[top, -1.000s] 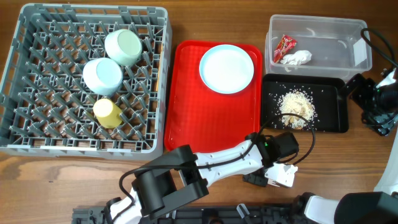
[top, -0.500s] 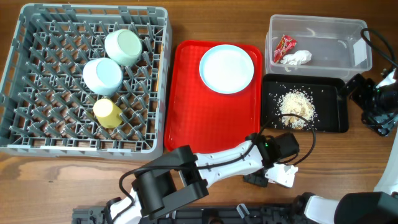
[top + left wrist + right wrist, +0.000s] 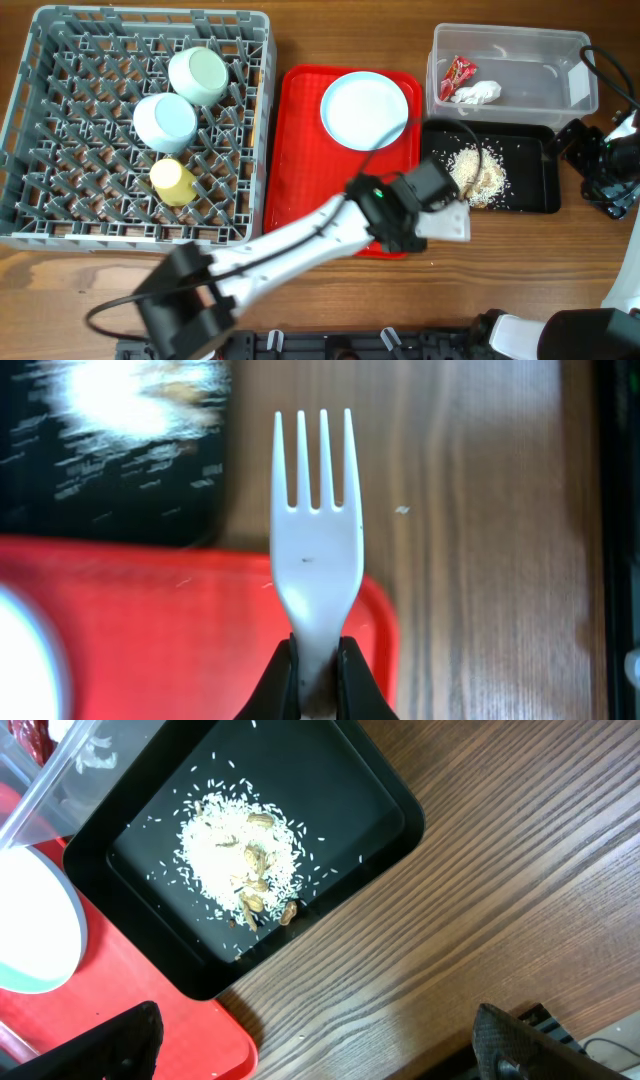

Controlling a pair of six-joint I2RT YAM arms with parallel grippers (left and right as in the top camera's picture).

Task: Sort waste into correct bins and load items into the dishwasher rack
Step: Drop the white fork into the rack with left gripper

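Grey dishwasher rack (image 3: pixel 30 120) at the tabletop's far-left corner, red tray (image 3: pixel 300 150) mid-tabletop, clear tub (image 3: pixel 510 33) at far-right corner, black tray (image 3: pixel 530 170) just nearer, left fingers (image 3: pixel 283 685) clamped on white fork (image 3: pixel 315 560) over red tray's near-right corner, right fingers (image 3: pixel 120 1040) spread apart by right edge.

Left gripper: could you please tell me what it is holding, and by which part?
The left gripper holds the fork by its handle, just below the head, tines pointing away from the gripper.

Rack (image 3: pixel 150 14) left, tray (image 3: pixel 305 170) centre (plate (image 3: pixel 365 110) on it), tub (image 3: pixel 530 88) right
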